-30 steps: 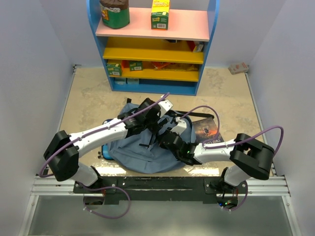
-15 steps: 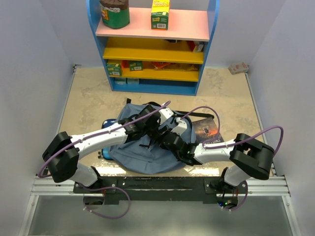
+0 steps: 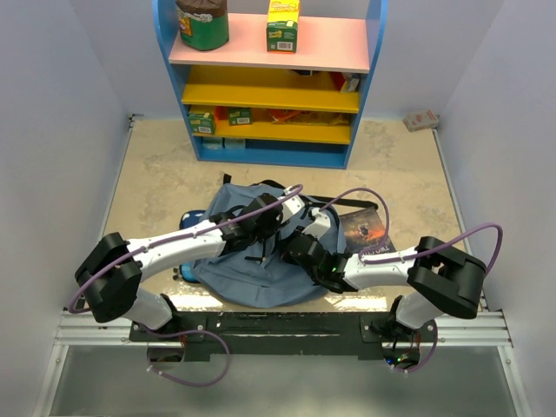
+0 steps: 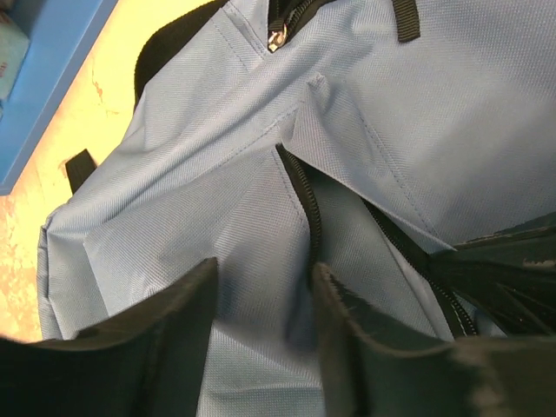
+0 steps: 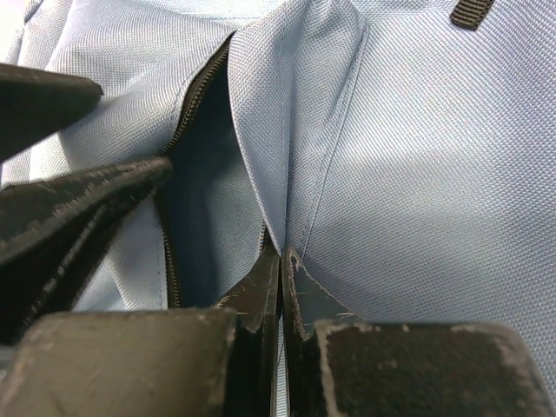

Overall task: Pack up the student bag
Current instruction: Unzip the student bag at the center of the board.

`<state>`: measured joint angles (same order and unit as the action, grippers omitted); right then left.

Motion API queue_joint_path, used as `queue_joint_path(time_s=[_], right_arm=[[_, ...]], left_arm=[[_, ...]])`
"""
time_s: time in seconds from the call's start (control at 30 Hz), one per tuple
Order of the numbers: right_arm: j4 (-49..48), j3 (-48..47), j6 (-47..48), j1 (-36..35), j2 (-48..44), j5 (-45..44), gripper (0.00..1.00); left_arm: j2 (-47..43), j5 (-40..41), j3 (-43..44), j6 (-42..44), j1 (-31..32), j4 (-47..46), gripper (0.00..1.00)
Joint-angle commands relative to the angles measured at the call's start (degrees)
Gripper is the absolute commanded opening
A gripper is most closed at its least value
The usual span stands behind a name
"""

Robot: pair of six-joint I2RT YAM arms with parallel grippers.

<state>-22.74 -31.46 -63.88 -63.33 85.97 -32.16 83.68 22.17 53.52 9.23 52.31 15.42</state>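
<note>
Left arm (image 3: 182,236) and right arm (image 3: 382,261) converge at centre, left jaws parted, right jaws pinched together.

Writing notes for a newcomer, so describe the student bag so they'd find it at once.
Start at the blue shelf unit at the far end of the table. In front of it, mid-table, lies the student bag: a soft grey-blue backpack with black straps, far larger than the dark book at its right.

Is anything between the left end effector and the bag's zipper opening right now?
Nothing visible. The left end effector hangs open directly over the student bag, with the zipper just ahead of its fingers. The right end effector pinches a fold of the bag beside the opening.
</note>
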Motion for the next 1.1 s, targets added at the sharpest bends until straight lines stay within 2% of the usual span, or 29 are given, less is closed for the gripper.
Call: queue_joint_path(time_s=[0.0,0.07,0.17,0.2,0.27,0.37,0.5,0.73,0.83,0.87,0.93,1.07], right_arm=[[-0.5,0.5,-0.8,-0.6,-1.3,0.3,0.00],[-0.6,0.7,-0.7,-0.7,-1.5,0.3,0.00],[-1.2,1.1,-0.4,-0.7,-2.4,0.3,0.00],[-1.3,1.1,-0.1,-0.6,-2.6,0.3,0.00],[-1.2,0.6,0.9,-0.6,-3.3,0.2,0.00],[-0.5,-0.2,2.3,-0.6,-4.8,-0.2,0.00],[0.6,-1.6,4.7,-0.5,-7.0,-0.3,0.00],[2.8,-5.4,8.6,-0.5,-8.5,0.1,0.10],[3.7,-6.3,9.8,-0.6,-9.6,0.5,0.26],[3.3,-5.7,11.0,-0.5,-10.4,1.2,0.42],[2.0,-5.0,12.2,-0.5,-13.0,1.6,0.57],[8.0,-5.2,13.0,0.2,-18.9,-0.8,0.62]], left_arm=[[-0.6,1.6,-0.6,0.3,0.2,-1.4,0.45],[-0.4,1.4,-0.5,0.2,0.2,-1.4,0.38],[-0.8,1.3,0.1,0.0,0.2,-1.0,0.20],[-1.0,1.0,0.3,-0.2,-0.1,-0.6,0.09],[-1.1,-0.6,1.1,-0.6,-0.6,0.1,0.00],[-1.8,-2.1,1.8,-0.8,-2.3,0.8,0.00],[-4.7,-6.6,3.0,-1.0,-8.8,1.5,0.00],[-8.4,-8.6,7.0,-0.6,-10.6,4.4,0.00],[-8.7,-10.0,7.7,-1.5,-10.6,6.0,0.00],[-8.9,-10.0,7.5,-1.5,-10.6,6.1,0.00],[-9.5,-9.3,6.5,-1.3,-10.6,6.0,0.00],[-10.8,-7.5,4.5,-1.4,-11.2,5.5,0.00]])
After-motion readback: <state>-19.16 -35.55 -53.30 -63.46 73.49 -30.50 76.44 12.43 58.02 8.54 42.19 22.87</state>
